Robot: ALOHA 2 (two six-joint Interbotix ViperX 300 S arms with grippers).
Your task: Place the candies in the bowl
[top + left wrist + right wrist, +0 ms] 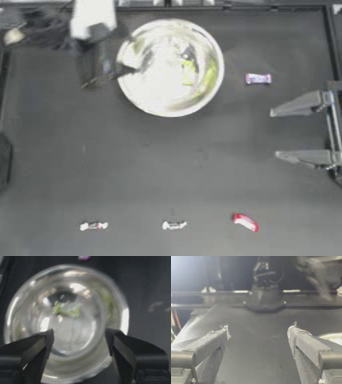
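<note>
The shiny silver bowl (143, 95) stands at the back middle of the table, with a yellow-green candy (190, 67) inside it. The left wrist view also shows that candy (68, 310) in the bowl (120, 318). My left gripper (110, 70) hovers at the bowl's left rim, open and holding nothing (80, 338). A purple-white candy (258, 78) lies right of the bowl. Near the front edge lie two white candies (93, 226) (174, 225) and a red-white candy (245, 222). My right gripper (284, 132) waits open at the right side.
The left arm's pale body (90, 20) reaches in from the back left. In the right wrist view, the open jaws (258, 328) face across the bare table toward the far arm base (264, 298), with the bowl rim (334, 337) at one edge.
</note>
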